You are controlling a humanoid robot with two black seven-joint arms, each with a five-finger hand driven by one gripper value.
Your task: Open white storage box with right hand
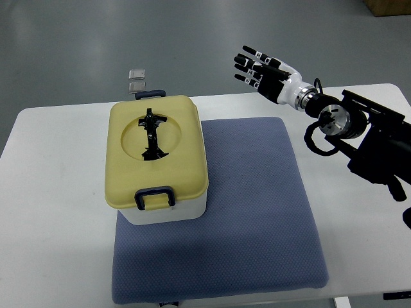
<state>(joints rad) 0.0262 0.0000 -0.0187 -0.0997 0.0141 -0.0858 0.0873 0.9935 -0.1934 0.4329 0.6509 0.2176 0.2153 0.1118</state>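
A white storage box (168,210) with a pale yellow lid (156,151) stands on the left part of a blue mat (257,205). The lid is down, with a black folding handle (151,135) in its round recess and a dark blue latch (155,197) at the near side; a second latch (150,94) shows at the far side. My right hand (262,72) hovers above the table's far edge, to the right of and beyond the box, well apart from it. Its black fingers (247,62) are spread and hold nothing. The left arm is out of the picture.
The white table (51,186) carries the mat and box. Two small silver squares (137,79) lie on the grey floor beyond the table's far edge. My right forearm (372,131) stretches over the table's right side.
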